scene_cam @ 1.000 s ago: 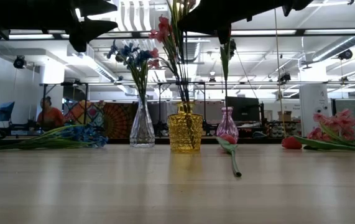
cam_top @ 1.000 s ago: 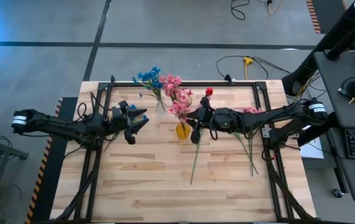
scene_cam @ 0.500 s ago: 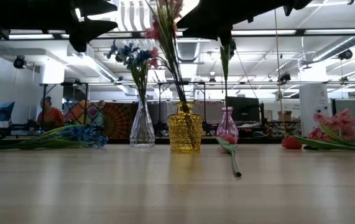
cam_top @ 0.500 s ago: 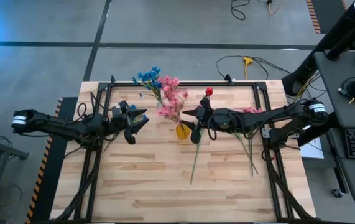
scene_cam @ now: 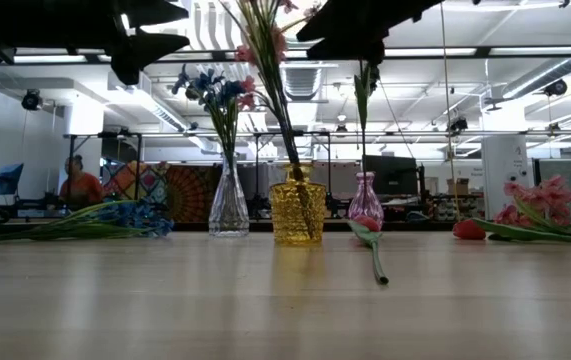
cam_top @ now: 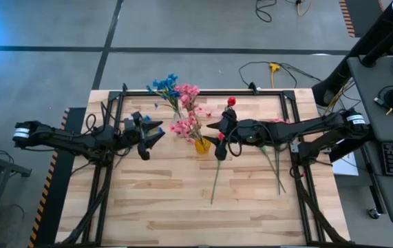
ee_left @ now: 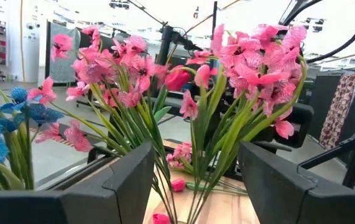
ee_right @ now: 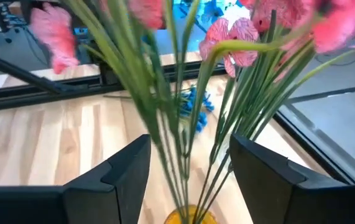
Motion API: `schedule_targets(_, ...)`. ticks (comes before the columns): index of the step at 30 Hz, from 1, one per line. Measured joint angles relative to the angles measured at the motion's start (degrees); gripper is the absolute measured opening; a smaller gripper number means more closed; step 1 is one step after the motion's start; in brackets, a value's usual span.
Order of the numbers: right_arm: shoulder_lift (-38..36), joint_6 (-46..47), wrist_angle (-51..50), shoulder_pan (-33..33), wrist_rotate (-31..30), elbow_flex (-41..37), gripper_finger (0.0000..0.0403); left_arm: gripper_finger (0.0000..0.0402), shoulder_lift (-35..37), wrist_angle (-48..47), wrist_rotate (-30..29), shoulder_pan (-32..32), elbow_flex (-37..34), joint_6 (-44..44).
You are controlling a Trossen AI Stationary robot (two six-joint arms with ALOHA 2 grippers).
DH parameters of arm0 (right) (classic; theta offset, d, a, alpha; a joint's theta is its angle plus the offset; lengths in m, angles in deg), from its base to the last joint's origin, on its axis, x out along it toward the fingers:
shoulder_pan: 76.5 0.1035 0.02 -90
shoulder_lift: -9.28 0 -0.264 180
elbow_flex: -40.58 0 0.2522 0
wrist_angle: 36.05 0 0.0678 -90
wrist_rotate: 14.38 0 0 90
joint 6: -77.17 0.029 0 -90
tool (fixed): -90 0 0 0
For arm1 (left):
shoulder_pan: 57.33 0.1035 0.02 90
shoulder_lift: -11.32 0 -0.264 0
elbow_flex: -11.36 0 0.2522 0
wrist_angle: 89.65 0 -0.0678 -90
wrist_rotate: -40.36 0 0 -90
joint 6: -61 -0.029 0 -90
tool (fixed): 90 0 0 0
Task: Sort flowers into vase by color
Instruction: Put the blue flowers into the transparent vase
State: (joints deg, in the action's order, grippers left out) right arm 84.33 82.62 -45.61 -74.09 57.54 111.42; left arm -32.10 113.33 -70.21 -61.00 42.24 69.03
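Three vases stand in a row at mid-table. A clear vase (scene_cam: 229, 206) holds blue flowers (cam_top: 164, 85), a yellow vase (scene_cam: 297, 213) holds pink flowers (cam_top: 184, 127), and a small pink vase (scene_cam: 365, 202) holds a red bud (cam_top: 231, 101). My right gripper (cam_top: 214, 132) hovers open just right of the yellow vase. In the right wrist view its fingers stand on either side of the pink stems (ee_right: 180, 149) without touching them. My left gripper (cam_top: 160, 130) waits open, left of the vases. A red-budded flower (scene_cam: 371, 243) lies on the table.
Pink flowers (scene_cam: 537, 215) and a red bud (scene_cam: 468, 229) lie on the table's right side, and their stems (cam_top: 276, 169) run toward the near edge. Blue flowers (scene_cam: 115, 217) lie at the left. A black frame (cam_top: 203, 91) borders the table. A person (scene_cam: 80, 184) sits far behind.
My right gripper has opened and let go of the pink flowers. Their blossoms have tipped over toward the table's left, while the stems stay in the yellow vase.
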Motion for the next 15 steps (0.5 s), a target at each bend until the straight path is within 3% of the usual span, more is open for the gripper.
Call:
schedule_targets(6,-2.72,1.26,-3.67,2.23,0.02,0.0,0.0212,0.0215,-0.09,-0.07,0.09,-3.78,0.02,3.88)
schedule_targets(15,-6.7,1.64,-8.54,5.62,0.02,-0.02,0.0212,0.0215,-3.19,-0.9,-0.33,-16.72,3.28,8.56)
